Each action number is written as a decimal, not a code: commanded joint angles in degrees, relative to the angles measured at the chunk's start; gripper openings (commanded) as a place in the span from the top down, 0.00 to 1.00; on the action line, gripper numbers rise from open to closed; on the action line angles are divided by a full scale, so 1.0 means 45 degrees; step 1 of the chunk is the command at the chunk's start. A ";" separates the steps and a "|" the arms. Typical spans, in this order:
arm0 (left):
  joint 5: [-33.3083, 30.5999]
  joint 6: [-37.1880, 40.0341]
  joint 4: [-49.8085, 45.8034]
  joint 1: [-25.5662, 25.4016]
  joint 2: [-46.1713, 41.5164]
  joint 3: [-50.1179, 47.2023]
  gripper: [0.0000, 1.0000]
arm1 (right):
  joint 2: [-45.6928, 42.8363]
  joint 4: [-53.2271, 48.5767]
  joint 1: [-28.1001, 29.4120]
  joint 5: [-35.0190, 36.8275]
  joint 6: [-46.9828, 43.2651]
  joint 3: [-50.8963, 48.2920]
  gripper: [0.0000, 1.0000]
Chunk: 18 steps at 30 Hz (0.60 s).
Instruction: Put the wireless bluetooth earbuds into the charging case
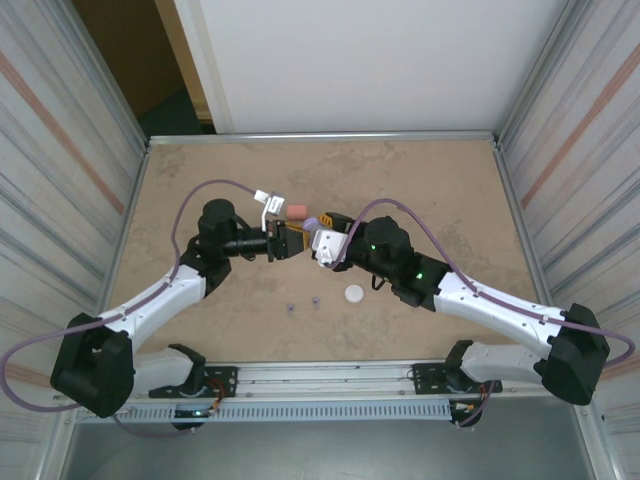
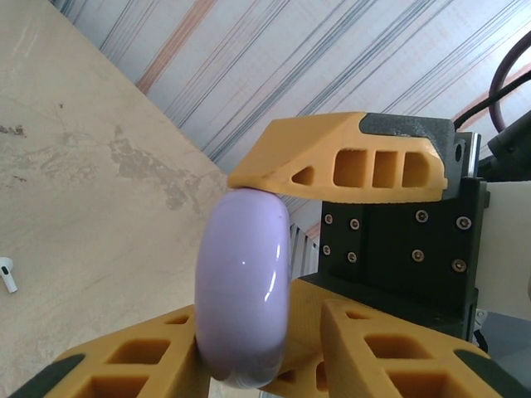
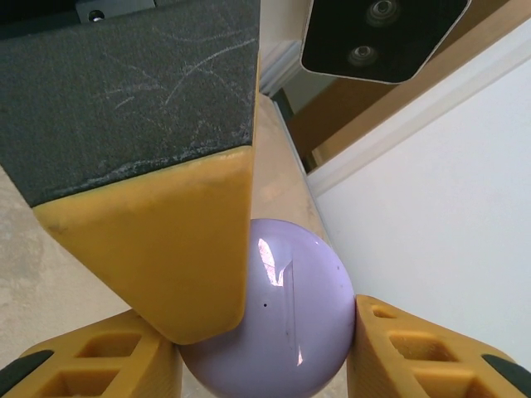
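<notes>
A round purple charging case [image 1: 312, 223] hangs above the middle of the table between both grippers. My left gripper [image 1: 293, 240] comes in from the left and is still part open around its flat faces; in the left wrist view the case [image 2: 245, 286] stands edge-on between my fingers [image 2: 124, 365]. My right gripper [image 1: 320, 244] is shut on the case's rim, with the case [image 3: 290, 332] wedged between its fingertips [image 3: 415, 348]. Two tiny purple earbuds [image 1: 291, 307] [image 1: 315, 302] lie on the table in front. A white earbud [image 2: 7, 274] lies on the table.
A pink case [image 1: 297, 209] lies just behind the grippers. A white case [image 1: 354, 294] sits on the table right of the purple earbuds. Striped walls close in the table [image 1: 430, 180] on the left and right.
</notes>
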 commanded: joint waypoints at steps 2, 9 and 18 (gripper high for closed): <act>0.0063 0.0351 0.0430 -0.0077 0.0113 0.0369 0.66 | -0.0017 0.0292 0.0051 -0.0114 0.0412 0.0004 0.55; 0.0007 0.0352 0.0542 -0.0083 0.0170 0.0315 0.71 | 0.0084 0.0162 0.0109 -0.0330 0.0435 0.0080 0.54; -0.0061 0.0357 0.0659 -0.0072 0.0126 0.0312 0.66 | 0.0114 -0.0006 0.0177 -0.0441 0.0476 0.0138 0.54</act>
